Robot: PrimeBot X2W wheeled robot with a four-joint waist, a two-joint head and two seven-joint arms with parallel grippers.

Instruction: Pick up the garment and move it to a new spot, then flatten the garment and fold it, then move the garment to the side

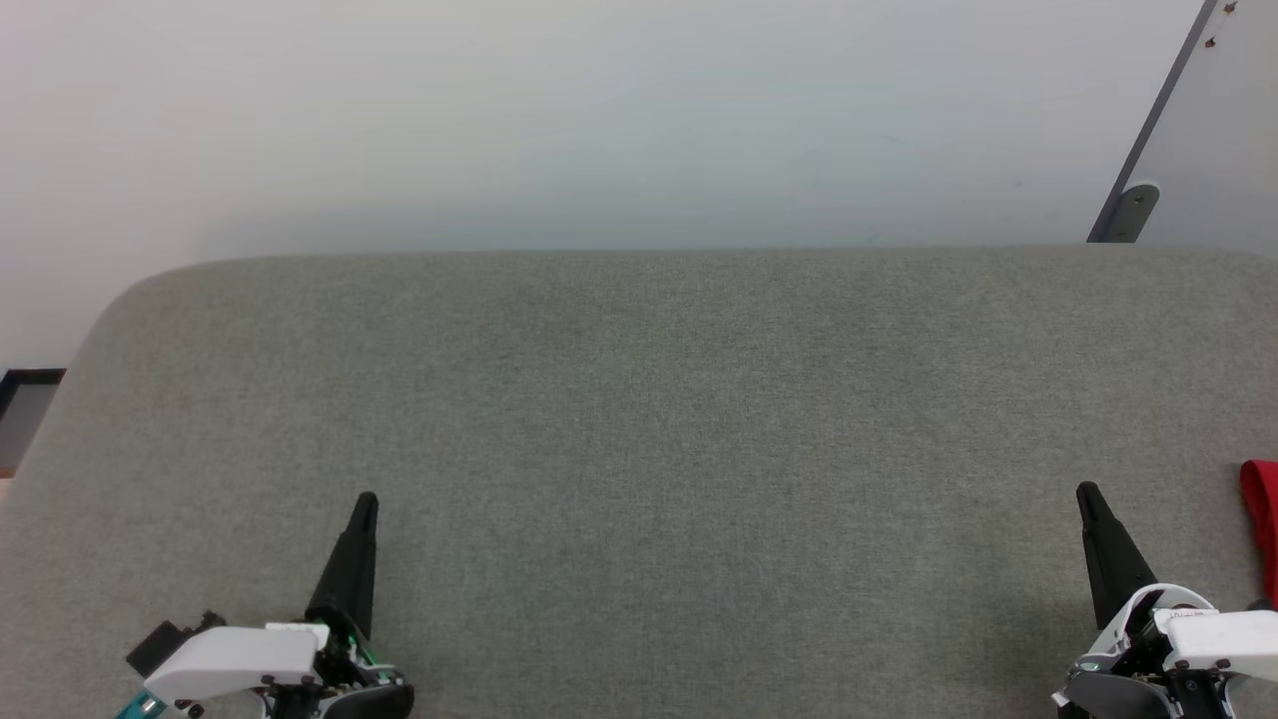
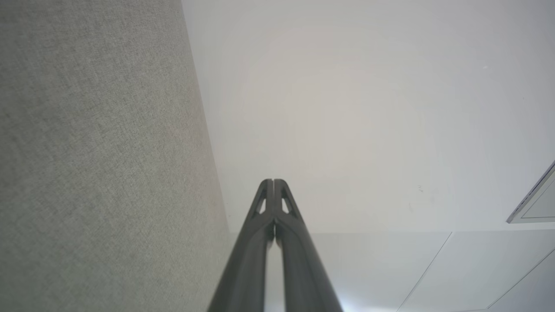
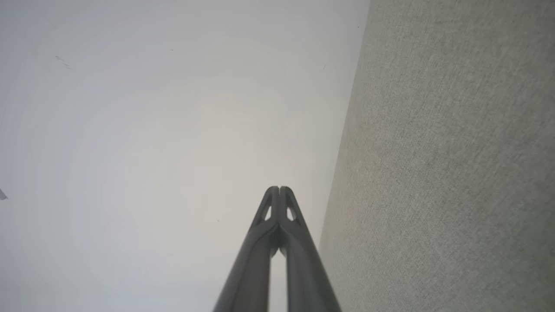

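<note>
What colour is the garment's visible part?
Red; the garment shows best in the head view.

Left tool (image 1: 365, 502) and right tool (image 1: 1086, 491) had long tapered black fingers (image 1: 349, 579), slotted near the tips; white shells (image 1: 235, 659) sat behind each.

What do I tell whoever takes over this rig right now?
Left pincer: shut, holding nothing, at the near left of the grey fabric surface.
Right pincer: shut, holding nothing, at the near right.
Garment: a red edge lies on the surface at the head view's right edge, just right of the right pincer and apart from it; the rest is cut off.
Done: cannot tell whether it is folded.
Left: probably turn right to check the garment; if unfolded, pick it up, flatten, fold and set it aside.
</note>
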